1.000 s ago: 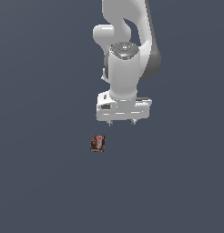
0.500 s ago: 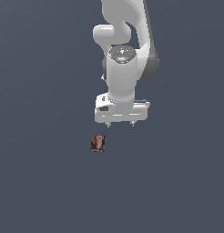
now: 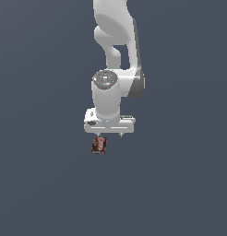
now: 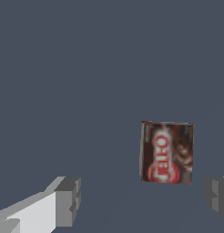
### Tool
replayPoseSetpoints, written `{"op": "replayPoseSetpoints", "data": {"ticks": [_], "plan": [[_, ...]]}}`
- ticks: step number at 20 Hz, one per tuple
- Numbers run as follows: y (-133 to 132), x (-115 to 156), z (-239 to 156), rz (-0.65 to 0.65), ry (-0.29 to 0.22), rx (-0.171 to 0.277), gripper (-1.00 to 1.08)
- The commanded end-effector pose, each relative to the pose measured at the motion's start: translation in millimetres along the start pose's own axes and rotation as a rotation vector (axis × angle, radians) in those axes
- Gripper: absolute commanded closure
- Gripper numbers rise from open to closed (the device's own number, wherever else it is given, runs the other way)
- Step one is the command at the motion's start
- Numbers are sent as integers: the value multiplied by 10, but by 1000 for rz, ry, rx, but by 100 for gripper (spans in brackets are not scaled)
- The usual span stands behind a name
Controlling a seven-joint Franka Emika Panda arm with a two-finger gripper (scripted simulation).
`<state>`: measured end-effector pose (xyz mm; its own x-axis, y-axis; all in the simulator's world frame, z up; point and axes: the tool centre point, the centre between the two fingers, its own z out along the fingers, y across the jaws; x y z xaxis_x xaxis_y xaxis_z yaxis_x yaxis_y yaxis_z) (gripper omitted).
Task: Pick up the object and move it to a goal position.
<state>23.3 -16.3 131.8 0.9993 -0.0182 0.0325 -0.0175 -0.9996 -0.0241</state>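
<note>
Your gripper (image 4: 141, 200) stands wide open and holds nothing — in the wrist view the two grey fingertips (image 4: 70, 201) sit far apart at either side of the frame, with bare floor (image 4: 86, 68) between them. The package (image 4: 167, 153), a small box with a dark brown and red face and whitish printed letters, lies flat on that floor. It is not between the fingers: it rests ahead of the line that joins the two tips, and nearer to the finger that shows only as a grey block at the frame's edge than to the one on the white link. No finger touches it, and its width is clearly less than the gap between the tips. From the exterior view you see the white arm reaching down with the gripper (image 3: 109, 134) pointed at the floor (image 3: 180, 184), its broad hand just above the package (image 3: 99, 144); the box shows below the hand, toward the exterior view's left of the hand's middle. How high the tips hang above the floor cannot be told — the fingers are mostly hidden behind the hand there.
</note>
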Motion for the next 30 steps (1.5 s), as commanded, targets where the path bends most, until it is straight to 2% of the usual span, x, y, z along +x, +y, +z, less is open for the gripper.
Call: {"op": "replayPoseSetpoints", "data": {"ticks": [1,5,10,18,30], "plan": [[191,-3,203,18,-10,-7,-92],[419,-22,448,39,-22,-17,-92],[576,-46,616,53,-30,-24,-92],[594,-56,688,55,-32,-24,-92],[613,-73,1140,55,-32,-25,-92]]}}
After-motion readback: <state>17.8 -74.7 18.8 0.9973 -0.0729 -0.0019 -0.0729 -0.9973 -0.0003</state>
